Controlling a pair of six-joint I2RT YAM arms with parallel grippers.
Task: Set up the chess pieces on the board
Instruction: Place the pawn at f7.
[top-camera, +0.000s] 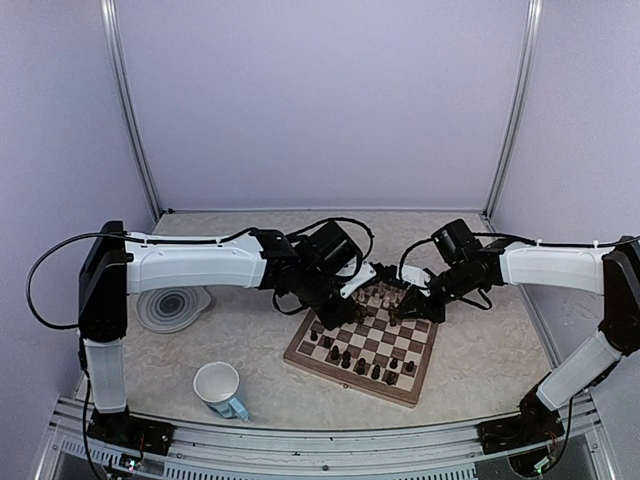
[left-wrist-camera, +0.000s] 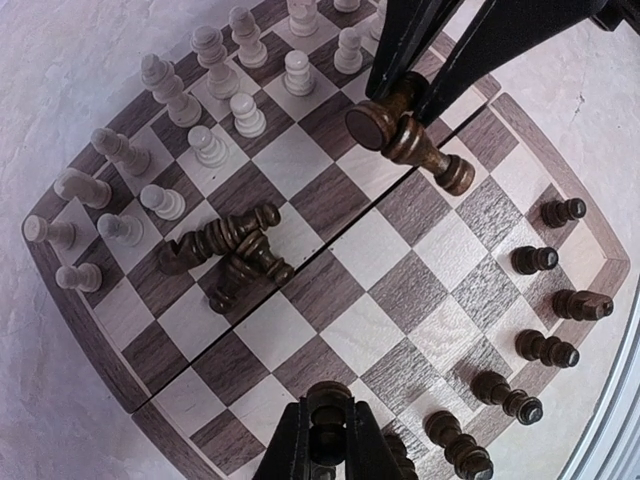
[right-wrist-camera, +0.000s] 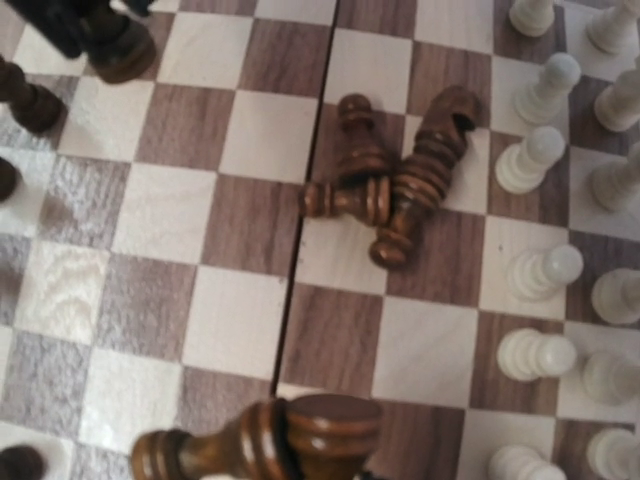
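Dark-brown pieces (left-wrist-camera: 412, 140) are pinched in your left gripper (left-wrist-camera: 328, 428) and right gripper (left-wrist-camera: 408, 92); set each upright on the board's (left-wrist-camera: 410, 290) near rows.

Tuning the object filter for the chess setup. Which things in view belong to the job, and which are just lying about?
Job:
- board
- white pieces
- standing dark pieces
- toppled dark pieces mid-board
- left-held piece and right-held piece, each clamped in shut jaws

Lying about:
- plate, grey swirl
- mug, white
Both sit left of the board.
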